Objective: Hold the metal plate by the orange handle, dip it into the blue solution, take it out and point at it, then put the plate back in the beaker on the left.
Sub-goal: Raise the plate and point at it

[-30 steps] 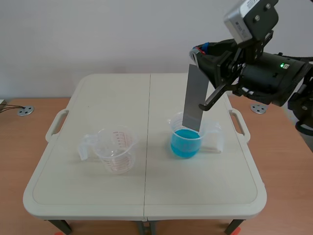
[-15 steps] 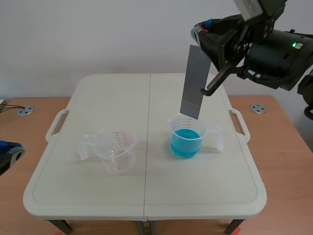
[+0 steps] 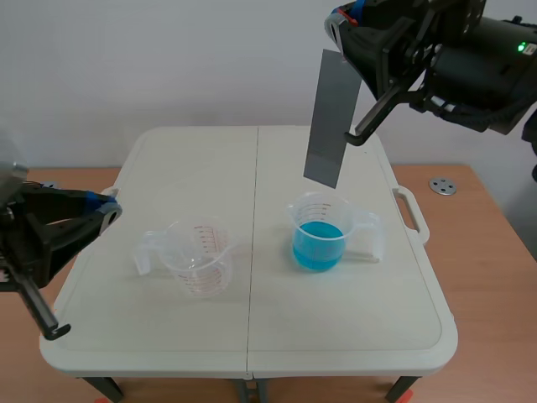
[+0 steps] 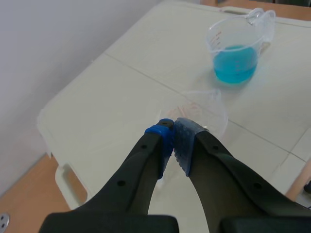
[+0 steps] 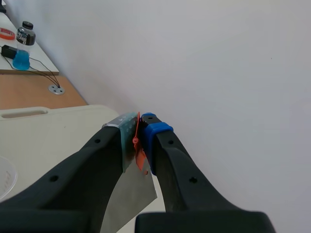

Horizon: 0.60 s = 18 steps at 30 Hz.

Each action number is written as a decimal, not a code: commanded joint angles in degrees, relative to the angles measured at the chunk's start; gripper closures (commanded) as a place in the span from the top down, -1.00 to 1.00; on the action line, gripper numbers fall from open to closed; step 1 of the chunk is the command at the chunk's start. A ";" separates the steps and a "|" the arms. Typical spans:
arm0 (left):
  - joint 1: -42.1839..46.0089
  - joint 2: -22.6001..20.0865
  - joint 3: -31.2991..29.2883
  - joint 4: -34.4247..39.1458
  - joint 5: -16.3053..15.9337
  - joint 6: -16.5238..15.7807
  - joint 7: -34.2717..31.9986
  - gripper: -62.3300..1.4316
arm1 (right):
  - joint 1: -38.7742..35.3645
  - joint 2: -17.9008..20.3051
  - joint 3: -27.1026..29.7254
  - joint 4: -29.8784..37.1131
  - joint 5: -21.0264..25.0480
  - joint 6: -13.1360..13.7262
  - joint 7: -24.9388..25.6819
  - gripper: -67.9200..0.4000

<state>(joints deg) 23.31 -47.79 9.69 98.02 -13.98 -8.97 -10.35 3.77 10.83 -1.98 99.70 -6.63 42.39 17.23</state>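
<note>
A grey metal plate point(image 3: 327, 117) hangs in the air above the beaker of blue solution point(image 3: 319, 233), clear of its rim. My right gripper point(image 3: 340, 29) is shut on the plate's orange handle point(image 5: 138, 148), which shows between the fingers in the right wrist view, with the grey plate point(image 5: 129, 196) hanging below. The empty clear beaker point(image 3: 197, 256) stands on the left half of the table. My left gripper point(image 3: 107, 208) is shut on nothing at the table's left edge; in its wrist view the left gripper point(image 4: 174, 130) points over the empty beaker point(image 4: 204, 111) toward the blue beaker point(image 4: 235, 60).
The white folding table point(image 3: 252, 336) has side handles point(image 3: 407, 210). A wooden floor surrounds it, with a round metal floor fitting point(image 3: 442, 185). A bottle with blue liquid point(image 5: 22, 46) stands on a far surface in the right wrist view.
The right arm has lifted the plate up out of the blue beaker. The left arm has come into the scene from the left, toward the table's edge.
</note>
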 commanded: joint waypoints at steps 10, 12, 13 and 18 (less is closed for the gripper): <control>-18.10 5.40 15.28 -1.92 0.07 0.26 6.21 -0.87 | 0.72 0.42 0.22 1.51 0.87 0.33 0.72 -0.95; -20.98 7.26 17.90 -3.34 0.15 0.26 7.45 -0.87 | 0.72 0.42 0.22 1.51 0.87 0.33 0.72 -0.95; -22.32 8.20 19.06 -4.20 0.52 0.26 7.63 -0.87 | 0.72 0.42 0.22 1.51 0.87 0.33 0.72 -0.95; -27.91 13.64 23.91 -8.94 4.20 0.26 8.79 -0.87 | 0.72 0.42 0.22 1.51 0.87 0.33 0.72 -0.95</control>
<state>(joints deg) -4.16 -34.89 33.78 88.82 -9.78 -8.95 -1.23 3.77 10.83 -1.98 99.70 -6.63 42.39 17.08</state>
